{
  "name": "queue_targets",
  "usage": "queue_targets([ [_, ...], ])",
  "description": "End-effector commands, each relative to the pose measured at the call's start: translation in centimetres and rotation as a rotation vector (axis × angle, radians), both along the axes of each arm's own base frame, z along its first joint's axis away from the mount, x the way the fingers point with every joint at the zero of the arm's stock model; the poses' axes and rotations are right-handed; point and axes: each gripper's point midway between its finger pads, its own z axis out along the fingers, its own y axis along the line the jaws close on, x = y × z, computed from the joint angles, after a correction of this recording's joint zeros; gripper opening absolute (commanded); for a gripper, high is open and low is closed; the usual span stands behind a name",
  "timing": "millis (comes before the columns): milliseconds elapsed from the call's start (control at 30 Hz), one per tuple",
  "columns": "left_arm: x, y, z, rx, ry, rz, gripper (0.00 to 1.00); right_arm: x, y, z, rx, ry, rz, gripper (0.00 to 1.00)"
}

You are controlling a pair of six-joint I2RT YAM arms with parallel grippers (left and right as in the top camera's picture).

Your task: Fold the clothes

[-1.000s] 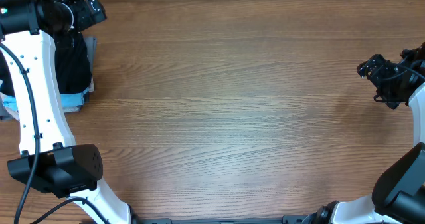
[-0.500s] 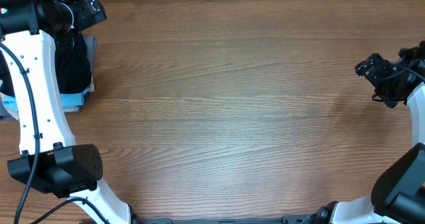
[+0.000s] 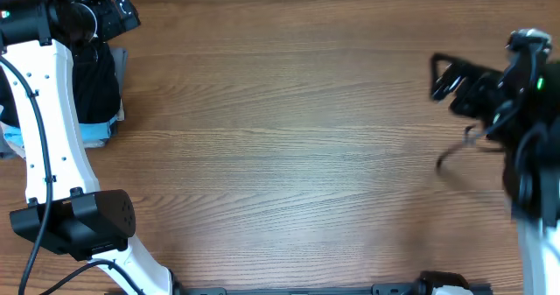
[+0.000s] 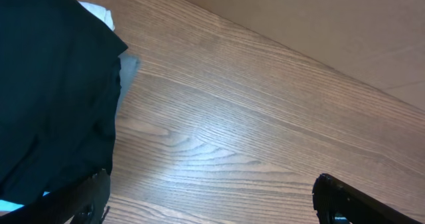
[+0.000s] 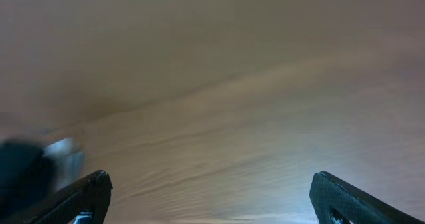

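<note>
Soft black fabric T-shirt [image 3: 94,83] lies bunched at the left edge of the brown wooden table [image 3: 289,155], with the left gripper [image 4: 212,191] above it, fingers wide. Over the table's right side the right gripper [image 5: 211,184] is wide too. Cloth looks limp and light; I'd pinch a hem.

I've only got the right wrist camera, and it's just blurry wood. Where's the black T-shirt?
Observer: The black T-shirt lies at the far left edge of the table, on top of a stack of folded garments.
Operator: Is the left claw gripping it?
Observer: No. The left claw is open, with the shirt's edge by its left finger and only wood between the fingers.
Operator: And where's my right claw?
Observer: The right claw hangs open over the table's right side, far from the shirt.
</note>
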Motion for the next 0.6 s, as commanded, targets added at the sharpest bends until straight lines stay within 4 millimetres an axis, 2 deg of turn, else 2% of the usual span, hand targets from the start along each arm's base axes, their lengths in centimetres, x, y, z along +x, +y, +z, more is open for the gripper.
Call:
queue_targets([
  [0,0.2,-0.2,-0.3,0.004,0.009,0.003,1.0,-4.5,2.9,4.5,-0.041,-0.17,0.093,1.0],
  [67,0.2,-0.2,-0.3,0.004,0.008,0.003,1.0,-7.4,3.6,6.0,-0.047,-0.251,0.124,1.0],
  [133,0.2,-0.2,-0.3,0.004,0.008,0.003,1.0,-9.9,3.7,6.5,-0.041,-0.304,0.14,1.0],
  [200,0.1,-0.2,-0.3,0.004,0.008,0.003,1.0,-12.1,3.4,6.4,-0.037,-0.347,0.14,1.0],
  [300,0.2,-0.2,-0.3,0.004,0.008,0.003,1.0,-14.4,3.1,5.0,-0.033,-0.378,0.137,1.0],
  [433,0.2,-0.2,-0.3,0.004,0.008,0.003,1.0,-16.1,2.7,2.6,-0.031,-0.416,0.128,1.0],
  [567,0.2,-0.2,-0.3,0.004,0.008,0.003,1.0,-16.2,2.7,0.3,-0.027,-0.471,0.125,1.0],
])
